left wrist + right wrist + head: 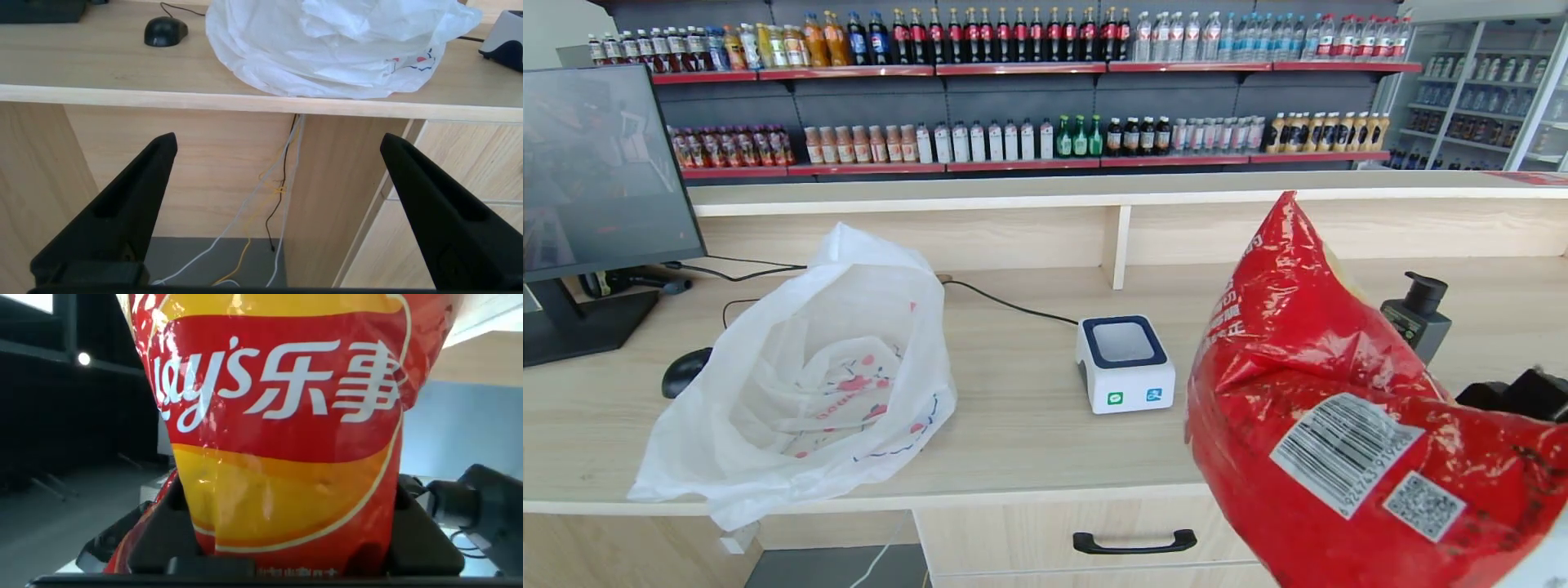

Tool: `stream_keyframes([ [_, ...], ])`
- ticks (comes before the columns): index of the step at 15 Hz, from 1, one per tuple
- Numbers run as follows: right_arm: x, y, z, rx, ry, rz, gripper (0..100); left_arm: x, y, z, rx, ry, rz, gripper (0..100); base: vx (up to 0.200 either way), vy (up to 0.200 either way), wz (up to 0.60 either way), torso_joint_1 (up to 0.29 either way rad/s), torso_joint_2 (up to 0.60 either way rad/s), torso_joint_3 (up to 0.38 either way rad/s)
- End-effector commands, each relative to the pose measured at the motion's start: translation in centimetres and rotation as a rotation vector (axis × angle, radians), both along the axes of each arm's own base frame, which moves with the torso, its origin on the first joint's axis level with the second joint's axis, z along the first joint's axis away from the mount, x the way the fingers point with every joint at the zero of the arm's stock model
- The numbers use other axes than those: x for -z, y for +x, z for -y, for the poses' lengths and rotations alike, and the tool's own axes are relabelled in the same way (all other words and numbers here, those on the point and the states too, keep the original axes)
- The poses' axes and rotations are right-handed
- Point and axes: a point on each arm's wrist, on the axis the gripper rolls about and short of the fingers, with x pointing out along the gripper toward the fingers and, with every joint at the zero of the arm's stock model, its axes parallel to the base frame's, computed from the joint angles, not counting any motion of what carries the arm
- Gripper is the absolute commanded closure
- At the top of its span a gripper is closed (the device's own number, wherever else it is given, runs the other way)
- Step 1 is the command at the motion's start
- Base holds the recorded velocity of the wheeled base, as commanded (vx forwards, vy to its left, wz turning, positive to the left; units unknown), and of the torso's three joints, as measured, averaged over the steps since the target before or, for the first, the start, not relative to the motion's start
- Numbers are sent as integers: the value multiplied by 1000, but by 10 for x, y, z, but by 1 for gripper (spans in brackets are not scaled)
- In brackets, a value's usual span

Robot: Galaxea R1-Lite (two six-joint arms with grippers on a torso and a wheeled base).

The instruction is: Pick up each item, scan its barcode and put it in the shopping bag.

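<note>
A red and yellow chip bag (1339, 408) hangs in the air over the counter's right end, right of the scanner, its barcode side turned to the head camera. My right gripper (286, 539) is shut on the chip bag (286, 416), one finger on each side of its lower part. The white scanner (1125, 363) sits mid-counter with its window facing up. The white plastic shopping bag (825, 384) lies open on the counter to the left. My left gripper (278, 147) is open with nothing in it, below the counter's front edge, under the shopping bag (343, 41).
A monitor (600, 171) and a black mouse (685, 371) stand at the counter's left end. A dark pump bottle (1417, 314) stands behind the chip bag. A raised ledge runs along the counter's back. Drawers with a black handle (1134, 541) and loose cables (278, 196) are below.
</note>
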Motion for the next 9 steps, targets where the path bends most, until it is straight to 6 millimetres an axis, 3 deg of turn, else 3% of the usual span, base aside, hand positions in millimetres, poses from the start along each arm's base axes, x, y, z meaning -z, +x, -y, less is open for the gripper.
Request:
stream_keyframes([
  [1,3,5,-6,-13,0,-30,100,0,0,0,0,0,2,0,0,0,0,0,0,0],
  [4,-5,0,-7,-63,113,-49,100,0,0,0,0,0,2,0,0,0,0,0,0,0],
  [9,-5,2,-9,-78,121,-73,100,0,0,0,0,0,0,0,0,0,0,0,0,0],
])
